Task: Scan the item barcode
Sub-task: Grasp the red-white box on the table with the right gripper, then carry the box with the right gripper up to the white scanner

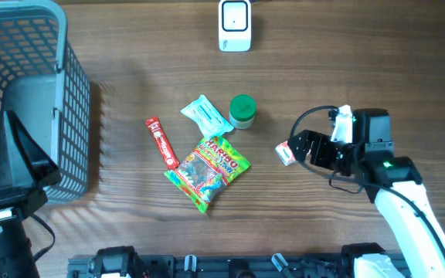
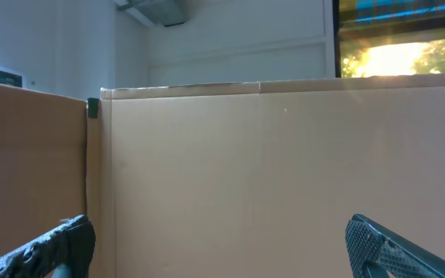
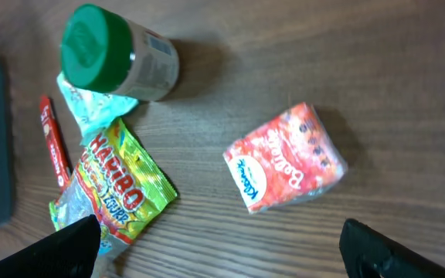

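Overhead, five items lie on the wooden table (image 1: 377, 62): one red stick packet (image 1: 161, 143), one white-and-teal wipe pouch (image 1: 205, 114), one green-lidded jar (image 1: 242, 110), one bright Haribo gummy bag (image 1: 211, 168) and one red-orange soft tissue pack (image 1: 286, 153). That pack lies flat just before the right gripper (image 1: 304, 149), whose two fingers stand wide apart, gripping nothing. One white barcode scanner (image 1: 235, 25) sits at the far edge, one grey mesh basket (image 1: 76, 131) at the left. The left gripper (image 2: 219, 232) is spread too, facing a brown board (image 2: 284, 177).

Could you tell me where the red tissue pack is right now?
Overhead, the red tissue pack lies right of centre, just before the open right gripper, the green-lidded jar to its left.
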